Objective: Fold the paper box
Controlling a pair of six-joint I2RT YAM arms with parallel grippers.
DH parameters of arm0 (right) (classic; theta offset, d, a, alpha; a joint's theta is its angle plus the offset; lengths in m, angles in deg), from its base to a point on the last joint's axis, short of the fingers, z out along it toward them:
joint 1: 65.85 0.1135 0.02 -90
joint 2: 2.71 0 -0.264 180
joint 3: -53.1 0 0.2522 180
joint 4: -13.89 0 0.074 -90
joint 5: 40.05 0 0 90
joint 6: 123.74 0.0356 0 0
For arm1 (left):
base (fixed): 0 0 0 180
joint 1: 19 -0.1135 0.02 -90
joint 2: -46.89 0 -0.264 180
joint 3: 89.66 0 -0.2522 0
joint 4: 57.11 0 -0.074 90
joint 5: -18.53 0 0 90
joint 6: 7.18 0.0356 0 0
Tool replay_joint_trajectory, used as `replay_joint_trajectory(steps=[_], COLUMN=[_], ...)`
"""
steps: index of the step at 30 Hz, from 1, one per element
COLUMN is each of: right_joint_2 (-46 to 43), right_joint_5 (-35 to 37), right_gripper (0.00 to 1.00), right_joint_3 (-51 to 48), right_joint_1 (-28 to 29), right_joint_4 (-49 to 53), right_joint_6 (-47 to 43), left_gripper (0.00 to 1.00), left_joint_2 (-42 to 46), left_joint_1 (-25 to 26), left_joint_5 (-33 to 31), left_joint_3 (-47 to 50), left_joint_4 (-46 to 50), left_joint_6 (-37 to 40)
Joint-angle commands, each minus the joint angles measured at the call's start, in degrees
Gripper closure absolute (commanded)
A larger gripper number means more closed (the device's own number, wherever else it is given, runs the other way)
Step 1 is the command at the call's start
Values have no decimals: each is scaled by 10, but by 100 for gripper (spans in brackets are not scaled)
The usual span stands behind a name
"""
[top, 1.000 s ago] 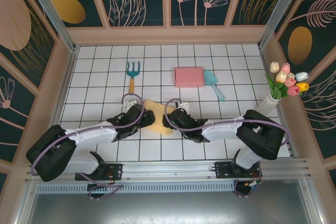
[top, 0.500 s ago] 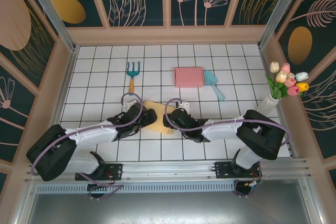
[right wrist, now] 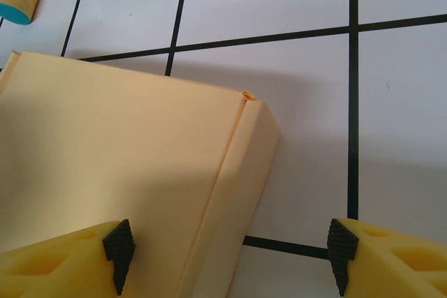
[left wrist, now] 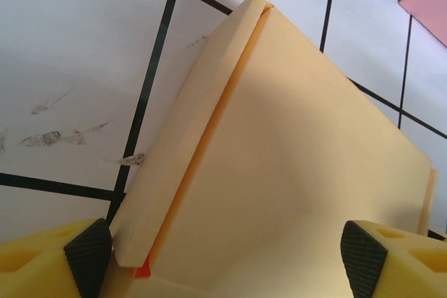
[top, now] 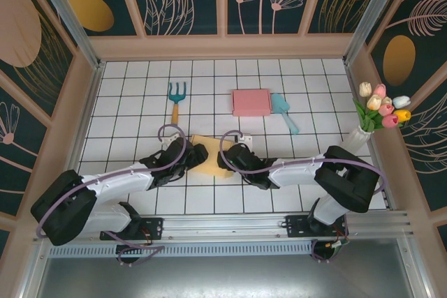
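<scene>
We see one pale yellow paper box (top: 209, 158) lying flat on the white tiled worktop (top: 126, 95), near the middle of its near half, between the two arms. It sits askew to the black grid lines, with one corner aimed toward the far side. We cannot name its long axis, as both grippers cover its ends. Its smooth matte card is creased, with a narrow folded panel running along one edge in each wrist view. The left gripper (top: 196, 153) is at the box's left side. Its two black-padded yellow fingers (left wrist: 87, 249) are spread wide with the box spanning the gap, and one pad is right at the folded edge. The right gripper (top: 225, 159) is at the opposite side with its jaws also apart, one finger (right wrist: 119, 249) over the card and the other over bare tile. Farther back we count one flat pink box (top: 251, 102), one teal garden fork (top: 177, 99) with a wooden handle, and one teal scoop (top: 284, 112). One white vase (top: 360, 137) of tulips (top: 383, 106) stands at the right edge.
</scene>
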Motion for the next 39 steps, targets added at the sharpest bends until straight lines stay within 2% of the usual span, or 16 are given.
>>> replay_joint_trajectory(steps=[1, 25, 30, 39], right_joint_2=[14, -17, -15, -13], right_joint_5=[-12, 3, 6, 8], right_gripper=[23, 24, 23, 23], right_joint_3=[-13, -9, -9, -6], right_joint_1=[0, 5, 6, 6], right_joint_4=[11, 45, 44, 45], right_joint_6=[2, -11, -12, -11], left_gripper=[14, 16, 16, 24], left_joint_2=[-22, -41, -34, -43], left_joint_1=[4, 4, 4, 4], left_joint_5=[5, -31, -45, -26], left_joint_3=[7, 28, 14, 22], left_joint_4=[-34, -51, -27, -56], left_joint_6=[-13, -26, -21, -32])
